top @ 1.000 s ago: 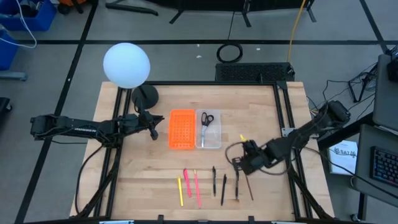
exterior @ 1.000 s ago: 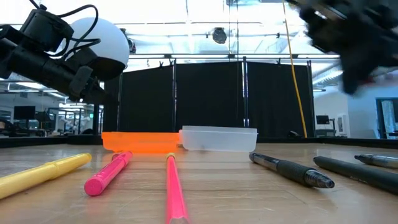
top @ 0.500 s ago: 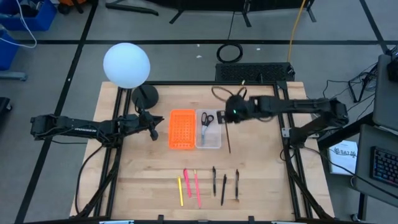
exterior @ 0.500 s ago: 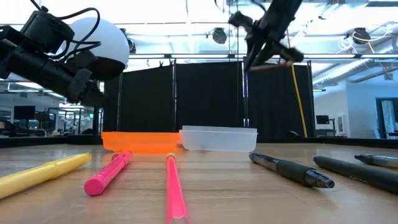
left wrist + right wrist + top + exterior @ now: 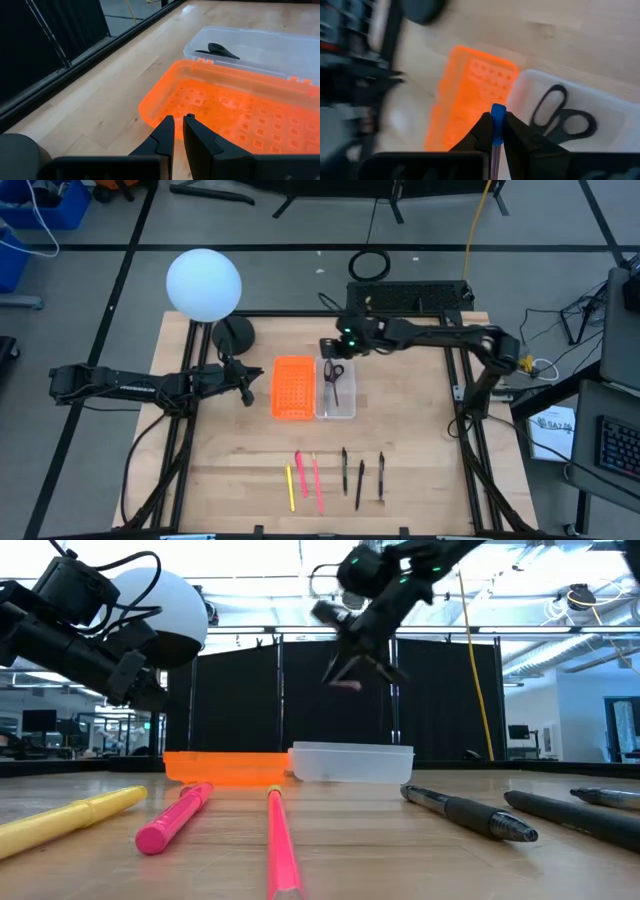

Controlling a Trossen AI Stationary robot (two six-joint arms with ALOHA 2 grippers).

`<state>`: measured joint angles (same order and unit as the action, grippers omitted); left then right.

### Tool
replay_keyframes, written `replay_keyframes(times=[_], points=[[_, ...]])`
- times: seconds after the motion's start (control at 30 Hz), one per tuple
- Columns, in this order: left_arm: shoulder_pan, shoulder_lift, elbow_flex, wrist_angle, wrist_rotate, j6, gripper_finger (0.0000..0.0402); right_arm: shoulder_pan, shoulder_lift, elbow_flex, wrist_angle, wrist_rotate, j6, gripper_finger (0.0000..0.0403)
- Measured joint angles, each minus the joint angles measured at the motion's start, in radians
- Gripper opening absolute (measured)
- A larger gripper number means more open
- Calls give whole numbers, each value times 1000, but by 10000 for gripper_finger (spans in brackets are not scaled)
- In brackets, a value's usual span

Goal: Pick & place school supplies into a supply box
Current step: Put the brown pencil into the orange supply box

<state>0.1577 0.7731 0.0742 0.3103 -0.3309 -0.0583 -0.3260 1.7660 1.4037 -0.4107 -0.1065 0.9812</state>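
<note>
My right gripper (image 5: pixel 335 350) hangs over the far end of the clear supply box (image 5: pixel 346 408), shut on a thin dark pen (image 5: pixel 335 386). Black-handled scissors (image 5: pixel 560 117) lie in that box. Beside the box sits an orange perforated tray (image 5: pixel 292 388). Near the table's front edge lie a yellow pen (image 5: pixel 291 486), two pink ones (image 5: pixel 317 482) and three dark pens (image 5: pixel 360 483). My left gripper (image 5: pixel 176 124) stays slightly open and empty, left of the orange tray (image 5: pixel 225 107). My right gripper pinches the pen between its two fingers near the pen's blue end (image 5: pixel 497 111). The fingers slant down from the table's right side. The pen is lifted clear; its long part (image 5: pixel 336 390) reaches out over the supply box and the scissors.
A white globe lamp (image 5: pixel 204 283) on a black base (image 5: pixel 233 335) stands at the far left corner. Black frame rails (image 5: pixel 462 380) run along the table's sides. Bare wood lies between the trays and the row of pens.
My right gripper has swung from the near right of the table, by the row of pens, toward the far edge and then left to above the supply box. It has turned on the way. It stays shut on the pen, which it carries clear of the table.
</note>
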Motion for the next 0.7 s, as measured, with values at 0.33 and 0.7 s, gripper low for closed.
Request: replay_keyframes(times=[0.33,0.7], points=[[0,0,0,0,0,0,44,6,143,179,-142,173,-48,19],[-3,0,0,-44,19,-5,44,14,141,95,-106,231,32,19]])
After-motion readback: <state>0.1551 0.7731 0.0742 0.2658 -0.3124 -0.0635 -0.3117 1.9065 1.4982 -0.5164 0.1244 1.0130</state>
